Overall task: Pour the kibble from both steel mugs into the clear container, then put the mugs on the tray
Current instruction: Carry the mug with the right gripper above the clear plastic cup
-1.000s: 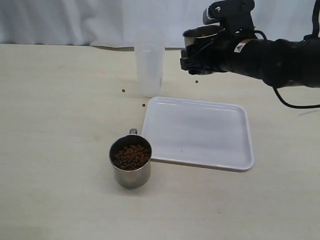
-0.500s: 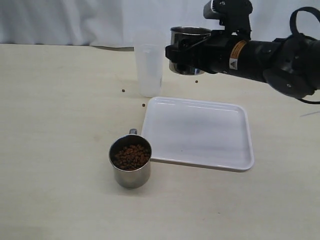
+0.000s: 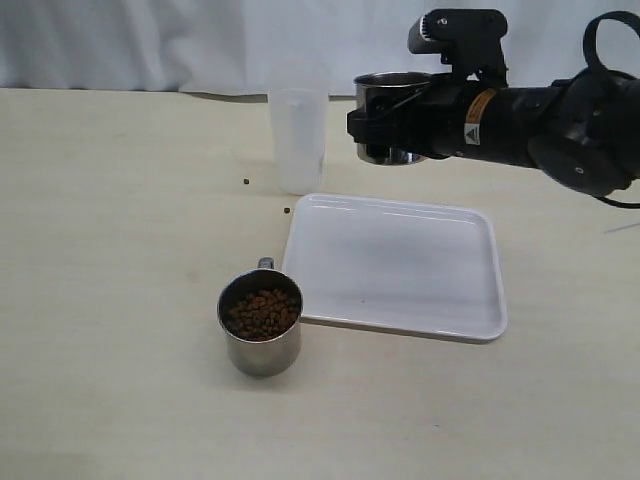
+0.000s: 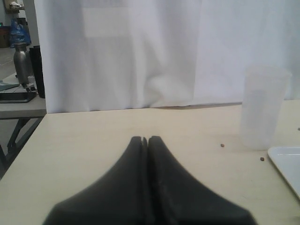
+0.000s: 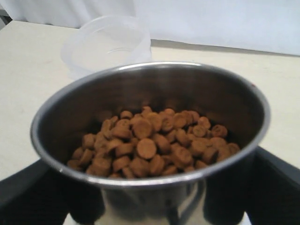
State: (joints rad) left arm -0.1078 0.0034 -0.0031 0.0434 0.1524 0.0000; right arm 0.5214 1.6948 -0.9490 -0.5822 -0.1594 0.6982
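Observation:
My right gripper [image 3: 386,128] is shut on a steel mug [image 3: 392,118] and holds it upright in the air, just right of the clear container [image 3: 298,140] and above the far edge of the white tray [image 3: 400,262]. In the right wrist view this mug [image 5: 154,86] holds brown kibble [image 5: 150,145] between my right gripper's [image 5: 154,204] fingers, with the container [image 5: 108,42] beyond it. A second steel mug [image 3: 262,345] full of kibble [image 3: 262,312] stands on the table left of the tray's near corner. My left gripper [image 4: 148,139] is shut and empty, well above the table; the container [image 4: 262,108] stands ahead of it.
Loose pellets [image 3: 247,182] lie on the table near the container's foot, another [image 3: 287,211] by the tray's corner. A white curtain [image 3: 150,40] closes off the back. A side table with bottles [image 4: 21,61] shows in the left wrist view.
The right arm carried the mug left toward the clear container and set it more upright, then eased it slightly back and down. The left gripper stayed shut.

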